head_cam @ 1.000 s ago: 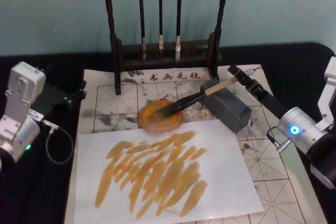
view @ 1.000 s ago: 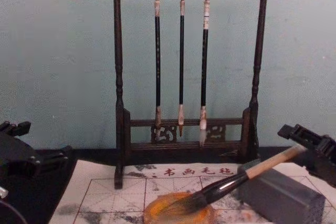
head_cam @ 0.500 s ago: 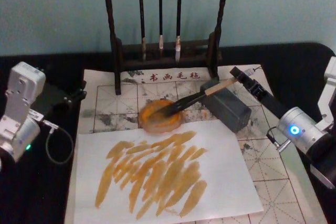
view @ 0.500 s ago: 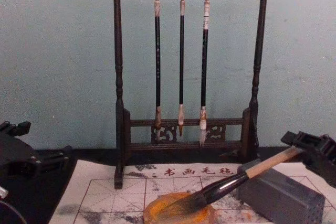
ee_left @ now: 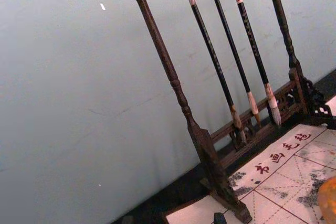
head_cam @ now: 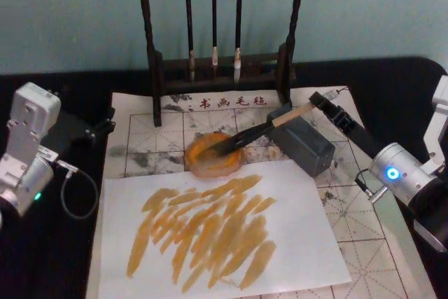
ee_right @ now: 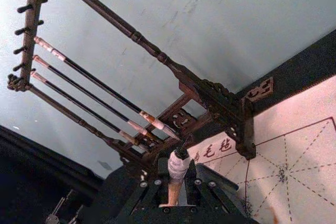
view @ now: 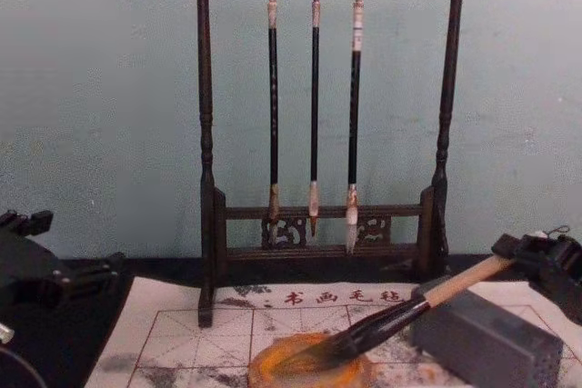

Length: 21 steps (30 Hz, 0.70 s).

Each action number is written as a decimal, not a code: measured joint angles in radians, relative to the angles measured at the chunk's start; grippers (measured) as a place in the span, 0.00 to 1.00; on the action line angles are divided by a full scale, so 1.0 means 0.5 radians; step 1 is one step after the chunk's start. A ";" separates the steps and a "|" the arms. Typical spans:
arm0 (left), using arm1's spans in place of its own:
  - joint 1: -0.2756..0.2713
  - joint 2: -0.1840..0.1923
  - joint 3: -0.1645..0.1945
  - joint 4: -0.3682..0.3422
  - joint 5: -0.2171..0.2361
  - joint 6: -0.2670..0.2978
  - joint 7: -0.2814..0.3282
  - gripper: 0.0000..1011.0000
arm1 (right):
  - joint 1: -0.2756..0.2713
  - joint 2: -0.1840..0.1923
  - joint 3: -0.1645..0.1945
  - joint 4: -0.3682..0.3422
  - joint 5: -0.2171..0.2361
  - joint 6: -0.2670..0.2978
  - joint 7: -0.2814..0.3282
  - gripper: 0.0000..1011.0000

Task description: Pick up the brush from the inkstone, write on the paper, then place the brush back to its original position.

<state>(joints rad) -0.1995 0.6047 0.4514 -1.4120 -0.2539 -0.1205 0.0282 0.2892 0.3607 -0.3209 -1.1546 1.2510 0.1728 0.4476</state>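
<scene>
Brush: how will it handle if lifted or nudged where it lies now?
The brush has a round handle, so it would probably roll off the grey block if nudged sideways. Its bushy tip, lying in the inkstone, looks soft, so it may flop and drip. The right gripper is at the handle's end; the left gripper is parked.

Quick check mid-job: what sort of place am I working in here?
Likely a calligraphy desk: a dark wooden rack hanging three thin brushes, a gridded white paper with red characters, and a round orange inkstone dish under the tip of the thick pale-handled brush, right gripper at its handle end.
</scene>
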 joint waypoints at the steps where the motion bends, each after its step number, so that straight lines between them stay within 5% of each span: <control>1: 0.000 0.000 0.000 0.000 0.000 0.000 0.000 0.99 | 0.000 0.000 0.000 0.000 0.000 0.000 0.000 0.20; 16: 0.000 0.000 0.000 0.000 0.000 0.000 0.000 0.99 | 0.000 0.000 0.000 0.000 0.000 0.000 0.000 0.20; 21: 0.000 0.000 0.000 0.000 0.000 0.000 0.000 0.99 | 0.003 0.007 0.005 -0.005 0.071 0.034 0.003 0.20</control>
<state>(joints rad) -0.1995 0.6047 0.4514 -1.4120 -0.2539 -0.1205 0.0283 0.2906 0.3643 -0.3183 -1.1569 1.2864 0.1896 0.4493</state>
